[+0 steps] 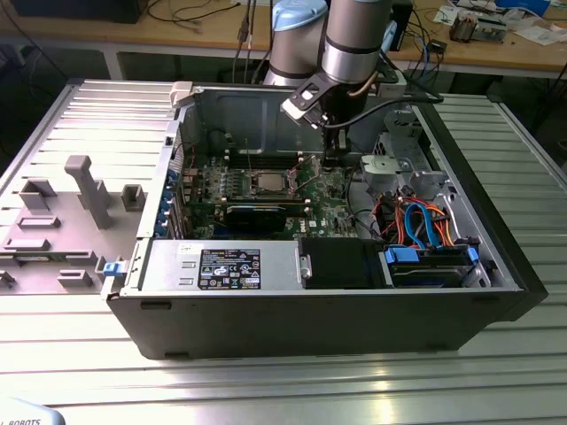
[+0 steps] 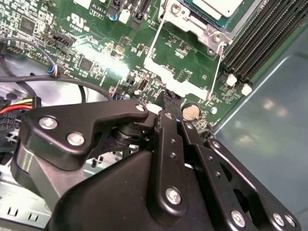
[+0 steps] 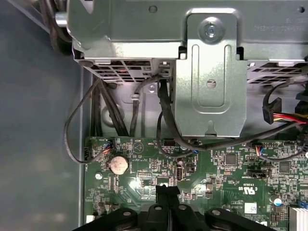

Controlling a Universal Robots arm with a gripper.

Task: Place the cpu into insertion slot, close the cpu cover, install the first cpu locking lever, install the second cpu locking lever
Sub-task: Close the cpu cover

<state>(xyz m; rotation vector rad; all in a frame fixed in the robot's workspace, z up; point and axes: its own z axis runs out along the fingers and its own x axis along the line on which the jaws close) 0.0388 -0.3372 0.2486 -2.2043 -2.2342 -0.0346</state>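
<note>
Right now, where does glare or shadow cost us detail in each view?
Exterior view: light streaks across the ribbed table, case interior unevenly lit. Second wrist view: white glare on the green board. First wrist view: a smaller hot spot on the board.

A ribbed, silver-grey metal table (image 1: 266, 381) spans the exterior view, and light glares off its slats at six o'clock. At twelve o'clock a wooden workbench (image 1: 89, 31) runs along the back on a white leg (image 1: 113, 64), strewn with cables (image 1: 190, 11). Papers (image 1: 542, 34) lie at two o'clock. Beneath the bench it is dark.
</note>
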